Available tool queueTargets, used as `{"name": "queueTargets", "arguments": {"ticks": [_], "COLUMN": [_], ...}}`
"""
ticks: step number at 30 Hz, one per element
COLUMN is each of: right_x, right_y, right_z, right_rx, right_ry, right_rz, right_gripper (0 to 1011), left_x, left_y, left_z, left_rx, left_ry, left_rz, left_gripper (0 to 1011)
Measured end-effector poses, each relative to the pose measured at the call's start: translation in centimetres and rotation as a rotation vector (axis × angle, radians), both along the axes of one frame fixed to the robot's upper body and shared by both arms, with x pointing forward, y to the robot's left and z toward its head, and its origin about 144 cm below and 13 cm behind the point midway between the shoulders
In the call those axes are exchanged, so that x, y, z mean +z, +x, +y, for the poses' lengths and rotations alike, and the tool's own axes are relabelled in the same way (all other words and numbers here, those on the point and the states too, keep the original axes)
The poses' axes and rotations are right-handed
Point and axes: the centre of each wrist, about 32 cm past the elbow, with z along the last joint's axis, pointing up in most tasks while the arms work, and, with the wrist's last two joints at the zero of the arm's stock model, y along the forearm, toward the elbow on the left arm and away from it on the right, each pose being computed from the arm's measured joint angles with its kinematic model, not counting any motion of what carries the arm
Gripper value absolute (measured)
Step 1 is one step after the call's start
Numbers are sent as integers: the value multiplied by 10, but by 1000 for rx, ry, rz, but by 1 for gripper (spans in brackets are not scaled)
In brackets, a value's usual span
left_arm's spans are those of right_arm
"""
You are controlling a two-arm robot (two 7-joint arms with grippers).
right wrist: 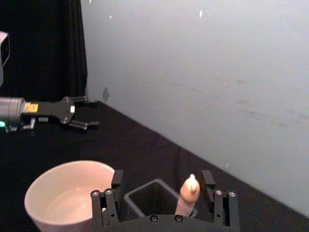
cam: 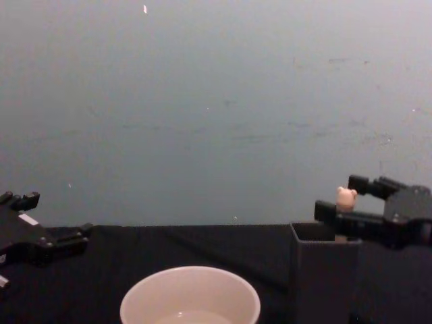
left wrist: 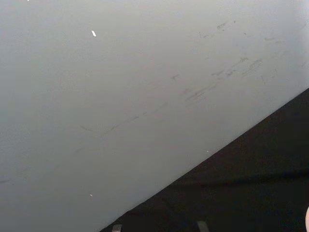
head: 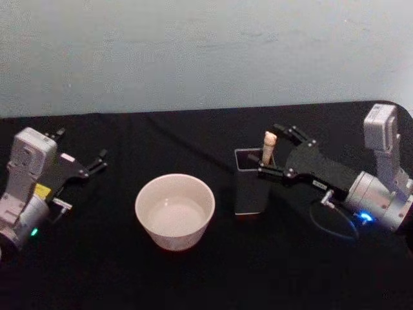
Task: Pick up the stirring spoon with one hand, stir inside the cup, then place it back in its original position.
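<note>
The stirring spoon (head: pixel 269 147), a pale stick with a small bear-head knob (cam: pixel 346 197), stands upright in the dark grey square holder box (head: pixel 250 187). My right gripper (head: pixel 271 151) reaches in from the right and is open. Its fingers stand one on each side of the spoon's top without touching it. The right wrist view shows the spoon (right wrist: pixel 189 194) between the two fingers, closer to one of them, above the holder (right wrist: pixel 150 197). The cream-white cup (head: pixel 174 210) sits left of the holder with nothing in it. My left gripper (head: pixel 97 161) rests open at the far left.
The black tabletop (head: pixel 213 271) runs back to a pale wall (head: pixel 206 51). A cable (head: pixel 332 223) loops from the right wrist just above the table. A bare stretch of table lies between the cup and the left gripper.
</note>
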Motion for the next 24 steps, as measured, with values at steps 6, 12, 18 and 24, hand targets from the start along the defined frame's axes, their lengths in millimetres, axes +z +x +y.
{"name": "queueTargets", "arguments": {"ticks": [6, 12, 18, 24], "right_x": [16, 29, 20, -6], "right_y": [2, 2, 1, -1], "right_z": [0, -3, -3, -2], "right_rx": [-32, -184, -380, -444], "right_ry": [46, 105, 46, -47], "right_rz": [-80, -158, -125, -17], "right_gripper": [1002, 1002, 1002, 1002], "left_x": [0, 0, 0, 0], "left_y": [0, 0, 0, 0], "left_z": [0, 0, 0, 0], "left_rx": [0, 0, 0, 0], "left_ry": [0, 0, 0, 0], "left_rz": [0, 0, 0, 0], "left_gripper": [1001, 1001, 1001, 1001]}}
